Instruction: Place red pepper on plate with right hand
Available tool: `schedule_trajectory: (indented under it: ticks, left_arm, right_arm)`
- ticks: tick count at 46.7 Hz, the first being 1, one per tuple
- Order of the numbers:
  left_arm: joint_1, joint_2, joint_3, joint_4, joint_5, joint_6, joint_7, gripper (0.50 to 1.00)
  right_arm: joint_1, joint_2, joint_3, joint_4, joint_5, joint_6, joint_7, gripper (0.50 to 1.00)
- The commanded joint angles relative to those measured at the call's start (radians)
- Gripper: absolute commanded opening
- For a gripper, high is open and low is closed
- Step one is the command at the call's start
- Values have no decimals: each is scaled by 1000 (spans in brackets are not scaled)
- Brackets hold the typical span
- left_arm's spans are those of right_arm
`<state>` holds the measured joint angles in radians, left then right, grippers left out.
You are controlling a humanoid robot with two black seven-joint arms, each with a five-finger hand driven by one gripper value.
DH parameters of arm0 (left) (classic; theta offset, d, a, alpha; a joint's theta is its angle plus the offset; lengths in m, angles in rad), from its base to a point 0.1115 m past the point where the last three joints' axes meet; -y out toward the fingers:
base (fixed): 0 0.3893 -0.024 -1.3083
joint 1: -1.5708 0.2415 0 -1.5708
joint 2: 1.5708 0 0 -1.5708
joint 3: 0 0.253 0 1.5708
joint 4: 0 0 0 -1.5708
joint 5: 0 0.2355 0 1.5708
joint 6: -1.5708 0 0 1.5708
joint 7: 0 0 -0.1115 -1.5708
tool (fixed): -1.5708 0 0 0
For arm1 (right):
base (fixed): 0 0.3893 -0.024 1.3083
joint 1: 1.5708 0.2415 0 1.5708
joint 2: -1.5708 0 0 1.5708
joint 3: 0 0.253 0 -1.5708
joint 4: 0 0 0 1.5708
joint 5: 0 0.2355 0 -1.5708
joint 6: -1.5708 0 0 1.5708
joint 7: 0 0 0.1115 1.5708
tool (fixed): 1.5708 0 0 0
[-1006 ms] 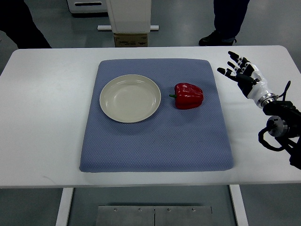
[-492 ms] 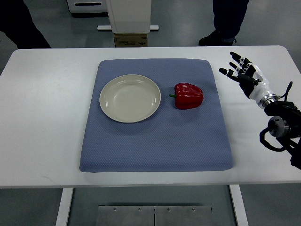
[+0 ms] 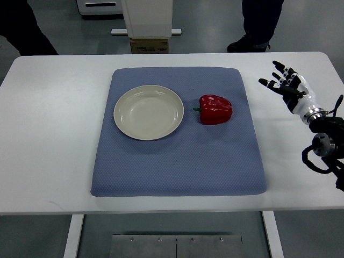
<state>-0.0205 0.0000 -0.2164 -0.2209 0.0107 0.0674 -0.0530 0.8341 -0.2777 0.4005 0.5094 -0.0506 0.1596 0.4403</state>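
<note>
1. White table [image 3: 54, 134] spans the whole view, and it carries a blue-grey quilted mat [image 3: 177, 166] set squarely in the middle.
2. Cream plate [image 3: 149, 112] sits empty on the mat's upper left part, round and shallow.
3. Just right of the plate, near but not touching it, lies the red pepper [image 3: 216, 109], on its side on the mat.
4. Its long axis runs roughly left to right across the picture; the small green stem points left, towards the plate, and the blunt lobed end faces right.
5. Off the mat, above the bare table at the right edge, hangs the right hand [image 3: 290, 87], fingers spread and holding nothing, fingertips directed up and to the left.
6. From this hand the pepper lies to the left and slightly nearer the robot, well apart, with the mat's right border between them.
7. No left hand shows, so the right is the only one placed to reach; its path to the pepper runs almost along the pepper's own axis, meeting the blunt end first.
8. Whether the palm faces down or sideways is hard to judge; it seems turned partly towards the pepper.
</note>
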Motion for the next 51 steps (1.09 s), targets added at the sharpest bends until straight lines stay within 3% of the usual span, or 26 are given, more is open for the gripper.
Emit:
schedule_trajectory:
  ticks: [1,31,39,51]
  left_arm:
    - [1,0,0,0,0,0,-1,1000]
    - [-1,0,0,0,0,0,-1,1000]
    - [1,0,0,0,0,0,-1,1000]
    - [1,0,0,0,0,0,-1,1000]
  right_arm:
    - [0,-2,-2,0,0,-2,0,1000]
    - [66,-14,-14,3,-14,0,0,1000]
    - [92,-14,-15,9,-132,0,1,1000]
    - [128,-15,-92,23,-325,12,90,1000]
